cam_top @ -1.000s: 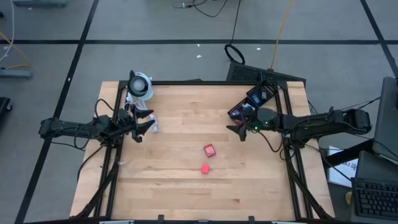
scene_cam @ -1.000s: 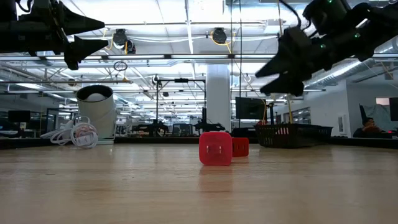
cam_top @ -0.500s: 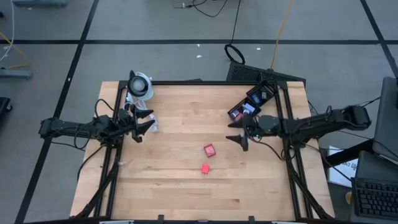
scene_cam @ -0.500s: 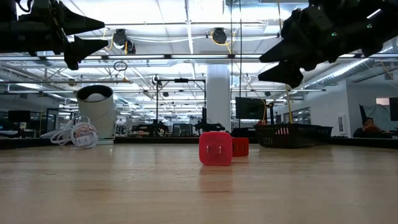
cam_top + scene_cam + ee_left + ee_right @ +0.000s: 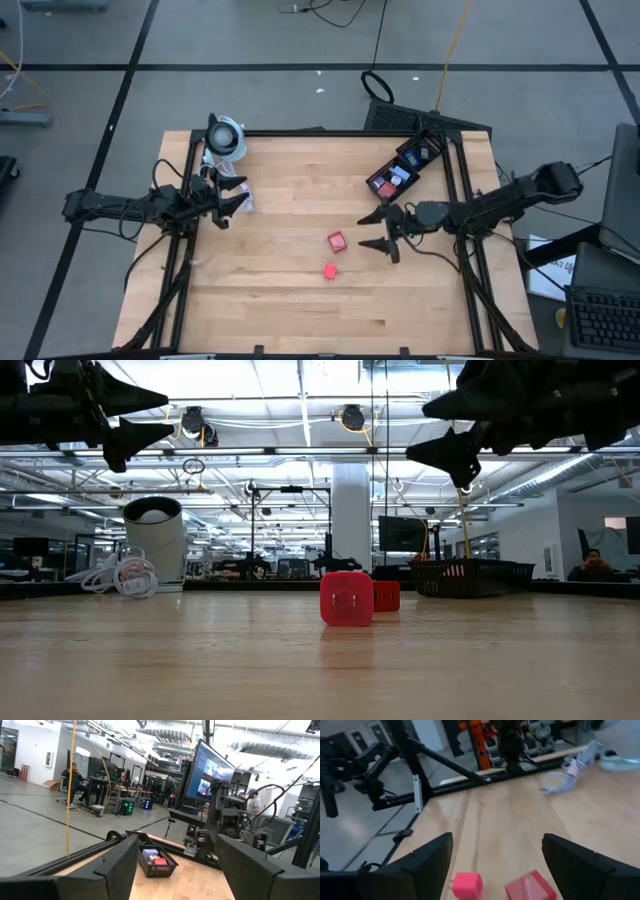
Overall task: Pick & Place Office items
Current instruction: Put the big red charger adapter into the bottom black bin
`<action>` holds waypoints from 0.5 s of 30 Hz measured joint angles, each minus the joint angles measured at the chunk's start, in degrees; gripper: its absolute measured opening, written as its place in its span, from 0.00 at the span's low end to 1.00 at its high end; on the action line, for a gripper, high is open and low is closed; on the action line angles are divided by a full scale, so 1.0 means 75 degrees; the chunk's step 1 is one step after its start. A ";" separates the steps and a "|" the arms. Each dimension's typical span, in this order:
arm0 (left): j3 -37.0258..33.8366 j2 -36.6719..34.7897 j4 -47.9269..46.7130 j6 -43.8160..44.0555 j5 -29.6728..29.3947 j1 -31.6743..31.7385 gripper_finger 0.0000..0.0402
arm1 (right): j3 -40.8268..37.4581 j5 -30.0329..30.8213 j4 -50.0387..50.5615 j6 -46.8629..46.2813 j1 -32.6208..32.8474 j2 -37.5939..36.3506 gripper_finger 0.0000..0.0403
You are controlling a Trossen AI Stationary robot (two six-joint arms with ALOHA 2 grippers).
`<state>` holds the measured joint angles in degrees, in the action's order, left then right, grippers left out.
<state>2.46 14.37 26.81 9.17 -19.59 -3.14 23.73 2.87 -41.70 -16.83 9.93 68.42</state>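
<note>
Two small blocks lie on the wooden table (image 5: 300, 310) near its middle: a red one (image 5: 337, 241) (image 5: 386, 596) (image 5: 531, 887) and, closer to the near edge, a pink-red one (image 5: 329, 271) (image 5: 346, 598) (image 5: 466, 885). My right gripper (image 5: 366, 231) (image 5: 422, 430) (image 5: 497, 865) hangs open above the table, just right of the red block, pointing level toward the table's left. It holds nothing. My left gripper (image 5: 232, 198) (image 5: 150, 415) waits open over the left side of the table, also with nothing in it.
A black mesh basket (image 5: 400, 172) (image 5: 155, 862) holding several small blocks stands at the far right corner. A round white-and-black device (image 5: 225, 138) (image 5: 155, 540) and a white coiled cable (image 5: 120, 575) sit at the far left. Bare wood stretches along the near edge.
My right gripper has swung from beside the basket toward the table's near edge, ending just right of the red block, and has turned to point level across the table. Its fingers have stayed open. The blocks have not moved.
</note>
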 joint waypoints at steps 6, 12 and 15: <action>0.0000 0.0001 0.0000 -0.0001 0.0000 0.0000 0.66 | 0.0000 0.0001 -0.1736 0.0352 0.0233 0.1452 0.73; 0.0000 0.0001 0.0003 -0.0001 0.0000 0.0000 0.66 | 0.0089 0.0049 -0.2374 0.0086 0.0298 0.2729 0.73; 0.0000 -0.0002 0.0003 0.0002 0.0000 0.0000 0.66 | 0.0373 0.0274 -0.2354 -0.0156 0.0295 0.3280 0.73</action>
<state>2.46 14.35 26.83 9.19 -19.59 -3.14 26.53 4.92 -59.35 -18.00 12.14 93.02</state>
